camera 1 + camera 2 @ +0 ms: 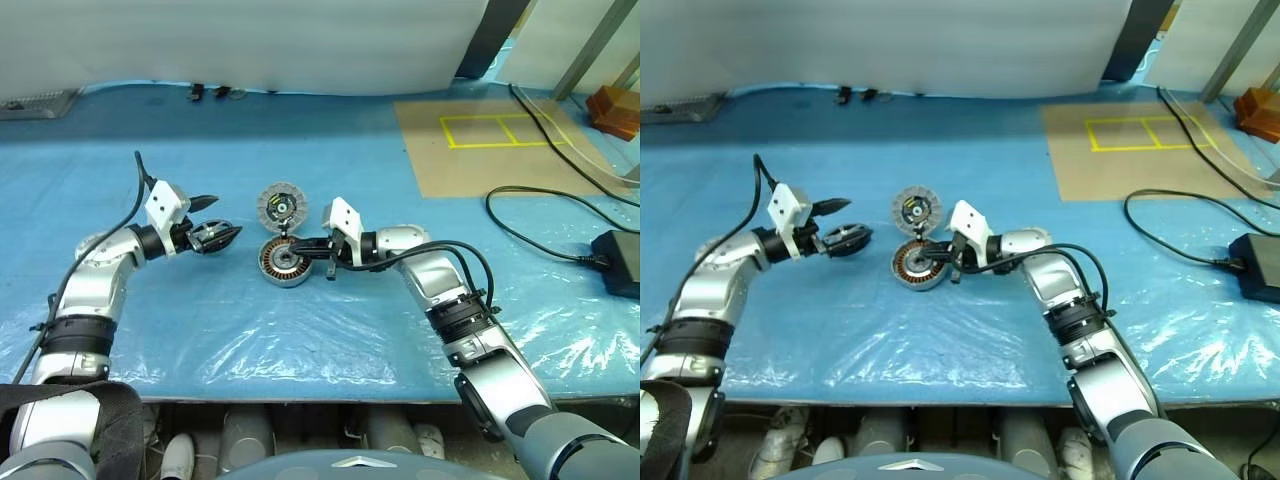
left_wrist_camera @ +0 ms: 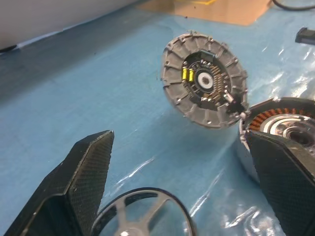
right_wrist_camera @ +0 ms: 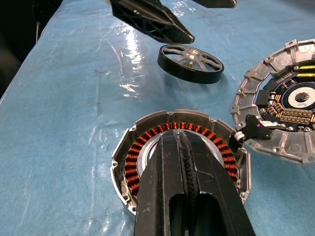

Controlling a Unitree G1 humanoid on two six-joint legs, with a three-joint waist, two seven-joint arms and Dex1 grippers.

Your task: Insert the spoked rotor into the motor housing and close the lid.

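Centre-left of the head view: the left hand (image 1: 222, 236), fingers spread wide, is hovering above the flat black-rimmed, silver-spoked rotor (image 3: 190, 63), lying just left of the copper-wound round silver motor housing (image 1: 284, 262), where the shut right hand (image 1: 308, 251) is resting.

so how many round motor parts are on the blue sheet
3: the motor housing in the middle, its lid hinged open behind it, the spoked rotor below the left hand.

Hidden and cut off
The right gripper's shut fingers (image 3: 189, 196) cover the motor housing's (image 3: 147, 129) centre; the spoked rotor (image 2: 142, 216) is cropped.
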